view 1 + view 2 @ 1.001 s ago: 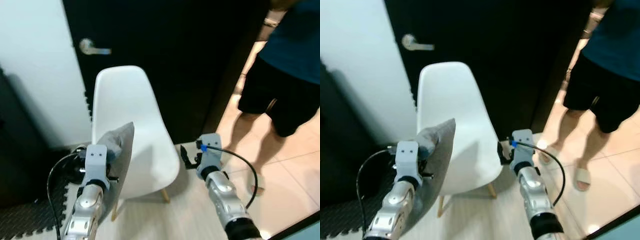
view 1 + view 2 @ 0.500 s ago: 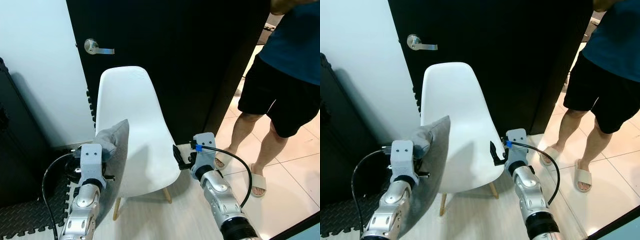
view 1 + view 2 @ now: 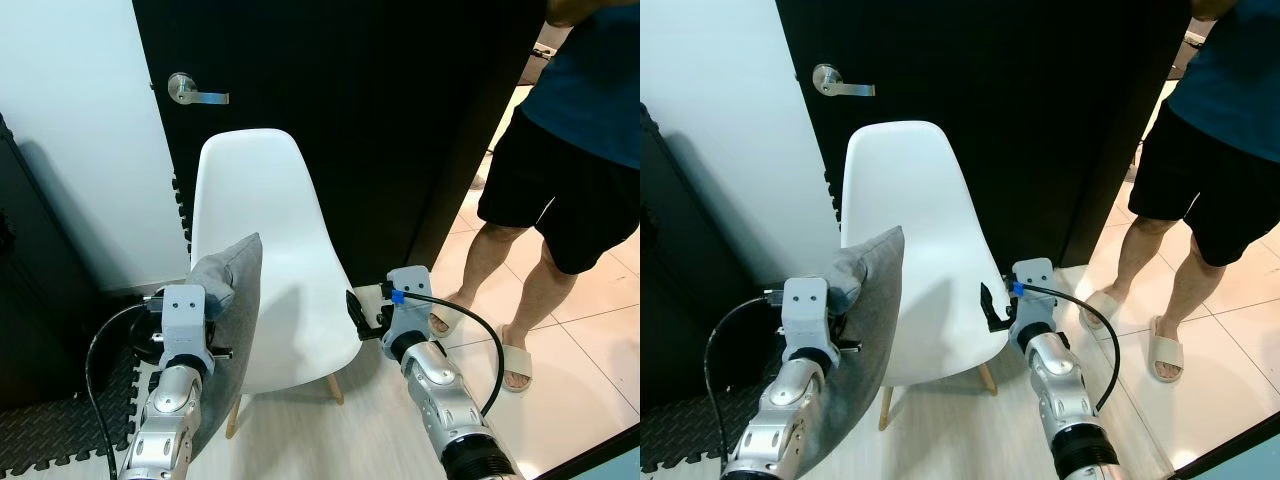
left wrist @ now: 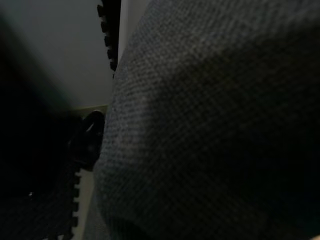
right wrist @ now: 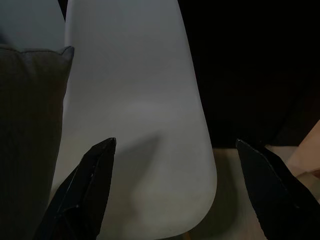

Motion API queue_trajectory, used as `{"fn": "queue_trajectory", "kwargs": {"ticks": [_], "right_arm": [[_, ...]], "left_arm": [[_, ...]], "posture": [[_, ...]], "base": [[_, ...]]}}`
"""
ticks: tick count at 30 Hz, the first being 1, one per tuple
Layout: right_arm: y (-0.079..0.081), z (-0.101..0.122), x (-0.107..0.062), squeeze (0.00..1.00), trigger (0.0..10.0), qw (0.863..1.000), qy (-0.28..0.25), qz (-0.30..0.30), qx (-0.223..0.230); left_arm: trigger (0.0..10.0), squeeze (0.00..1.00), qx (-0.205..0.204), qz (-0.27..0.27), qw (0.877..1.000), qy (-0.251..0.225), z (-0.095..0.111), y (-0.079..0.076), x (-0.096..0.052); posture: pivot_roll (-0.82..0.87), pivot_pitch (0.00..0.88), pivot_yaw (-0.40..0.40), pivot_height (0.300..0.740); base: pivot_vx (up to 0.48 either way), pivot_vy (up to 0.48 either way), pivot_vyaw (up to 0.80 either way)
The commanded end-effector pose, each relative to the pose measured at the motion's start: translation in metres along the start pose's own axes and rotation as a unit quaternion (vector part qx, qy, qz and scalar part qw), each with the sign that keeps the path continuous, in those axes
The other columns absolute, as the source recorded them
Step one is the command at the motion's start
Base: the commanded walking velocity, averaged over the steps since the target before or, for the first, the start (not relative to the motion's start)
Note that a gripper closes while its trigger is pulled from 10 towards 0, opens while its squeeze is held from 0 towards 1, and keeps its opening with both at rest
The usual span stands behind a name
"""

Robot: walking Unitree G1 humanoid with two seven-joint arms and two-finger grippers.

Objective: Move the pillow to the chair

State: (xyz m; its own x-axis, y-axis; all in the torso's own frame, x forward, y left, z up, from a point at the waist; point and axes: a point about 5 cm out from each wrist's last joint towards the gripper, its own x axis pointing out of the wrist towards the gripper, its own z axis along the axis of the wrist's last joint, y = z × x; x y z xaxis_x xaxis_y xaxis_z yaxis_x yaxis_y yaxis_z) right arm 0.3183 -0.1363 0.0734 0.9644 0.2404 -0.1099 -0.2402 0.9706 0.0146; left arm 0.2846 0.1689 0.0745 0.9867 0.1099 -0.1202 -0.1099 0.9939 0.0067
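A white shell chair [image 3: 270, 210] on wooden legs stands in front of a black door. A grey pillow [image 3: 240, 310] stands on edge at the seat's left side, its top corner level with the lower backrest. My left gripper [image 3: 212, 292] is shut on a bunched corner of the pillow, and grey fabric [image 4: 210, 125] covers its wrist view. My right gripper [image 3: 360, 312] hangs open beside the seat's right edge. Its two fingers spread wide, facing the white seat [image 5: 145, 130] with nothing between them.
A person [image 3: 575, 150] in dark shorts and sandals stands on the tiled floor to the right. The black door [image 3: 400, 100] with a silver handle [image 3: 192, 92] is right behind the chair. A dark cabinet [image 3: 30, 300] and a black foam mat [image 3: 50, 445] lie to the left.
The view was blurred a second ago and has steadied and shifted slightly. The pillow stays in my left gripper at the chair's left side. The right gripper stays open by the seat.
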Motion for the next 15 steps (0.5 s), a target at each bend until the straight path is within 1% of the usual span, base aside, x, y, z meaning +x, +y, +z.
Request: {"fn": "queue_trajectory", "kwargs": {"ticks": [1, 15], "right_arm": [[0.0009, -0.001, 0.0011, 0.0, 10.0, 1.0, 0.001, 0.002, 0.002], [0.0001, -0.0023, -0.0003, 0.0, 10.0, 1.0, 0.0, 0.003, 0.001]], "left_arm": [[10.0, 0.0, -0.014, -0.007, 0.999, -0.048, 0.0173, -0.0026, 0.0006], [10.0, 0.0, -0.018, -0.007, 0.999, -0.05, 0.0183, -0.0027, -0.0001]], "posture": [[0.05, 0.041, -0.013, 0.74], [0.05, 0.033, -0.012, 0.74]], "base": [[0.33, 0.0, 0.0], [0.342, 0.0, 0.0]]}}
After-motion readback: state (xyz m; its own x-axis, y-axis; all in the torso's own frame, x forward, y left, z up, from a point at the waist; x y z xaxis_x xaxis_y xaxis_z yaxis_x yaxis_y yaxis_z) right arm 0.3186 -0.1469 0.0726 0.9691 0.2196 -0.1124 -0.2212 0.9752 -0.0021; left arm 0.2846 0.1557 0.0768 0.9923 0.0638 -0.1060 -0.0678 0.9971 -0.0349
